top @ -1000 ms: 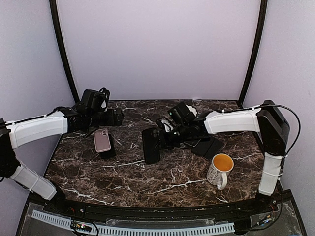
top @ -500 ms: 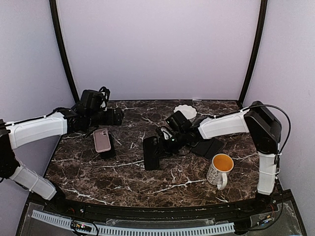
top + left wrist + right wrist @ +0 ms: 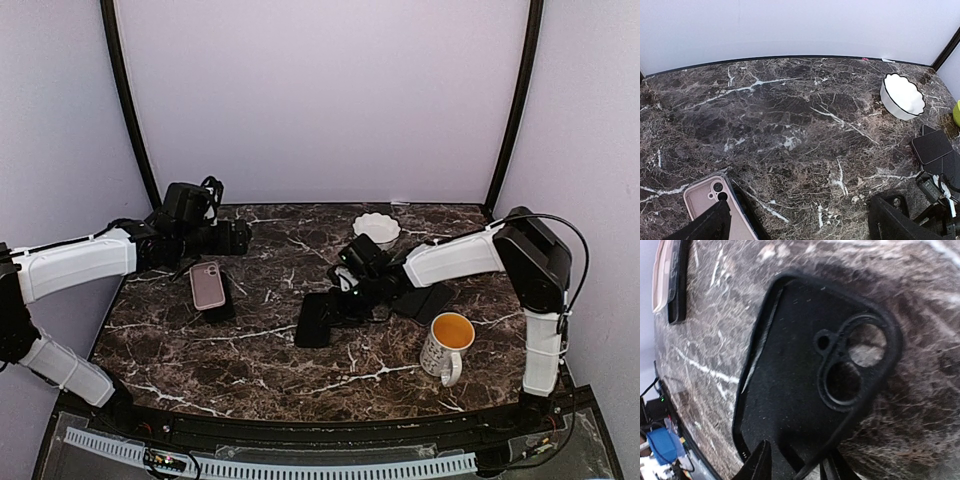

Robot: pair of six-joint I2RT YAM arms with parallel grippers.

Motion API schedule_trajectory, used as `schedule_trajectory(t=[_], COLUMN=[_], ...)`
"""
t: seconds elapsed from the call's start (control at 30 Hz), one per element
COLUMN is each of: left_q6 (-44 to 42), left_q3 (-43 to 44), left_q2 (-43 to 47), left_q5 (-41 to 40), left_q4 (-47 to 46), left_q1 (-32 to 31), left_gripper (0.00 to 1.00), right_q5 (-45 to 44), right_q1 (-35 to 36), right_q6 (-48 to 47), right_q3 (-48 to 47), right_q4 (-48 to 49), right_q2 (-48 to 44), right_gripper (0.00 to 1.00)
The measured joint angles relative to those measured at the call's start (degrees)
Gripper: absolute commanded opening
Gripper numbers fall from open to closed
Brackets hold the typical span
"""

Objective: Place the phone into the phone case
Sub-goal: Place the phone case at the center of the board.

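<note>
The right gripper (image 3: 342,302) is opening at one short end of the black phone case (image 3: 314,320), with a finger (image 3: 759,466) on either side of the rim. The case stretches away from the fingertips over the marble table (image 3: 250,360), its camera cut-out at the far end. The pink phone (image 3: 208,285) lies back up, well apart from this gripper, out to the left of the case. It sits just beneath and slightly short of the left gripper (image 3: 238,238), whose jaws are spread wide and hold nothing; in the wrist view the phone's camera corner shows beside one fingertip
</note>
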State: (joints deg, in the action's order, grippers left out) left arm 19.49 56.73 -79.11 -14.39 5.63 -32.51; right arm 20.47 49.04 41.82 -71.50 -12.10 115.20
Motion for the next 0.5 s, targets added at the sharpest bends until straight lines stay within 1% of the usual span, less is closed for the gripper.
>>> schedule_trajectory(t=[0.23, 0.5], left_q6=[-0.02, 0.00], left_q3=[0.00, 0.00], left_q2=[-0.04, -1.36], left_q5=[0.52, 1.77], left_q4=[-0.04, -0.11], left_q1=[0.00, 0.00], left_gripper=[0.97, 0.96], right_q5=[-5.60, -9.01], right_q1=[0.33, 0.37], right_q6=[-2.25, -4.07], right_q3=[-2.19, -4.28], right_q4=[-3.93, -6.80], right_q2=[0.00, 0.55], right_gripper=[0.39, 0.37])
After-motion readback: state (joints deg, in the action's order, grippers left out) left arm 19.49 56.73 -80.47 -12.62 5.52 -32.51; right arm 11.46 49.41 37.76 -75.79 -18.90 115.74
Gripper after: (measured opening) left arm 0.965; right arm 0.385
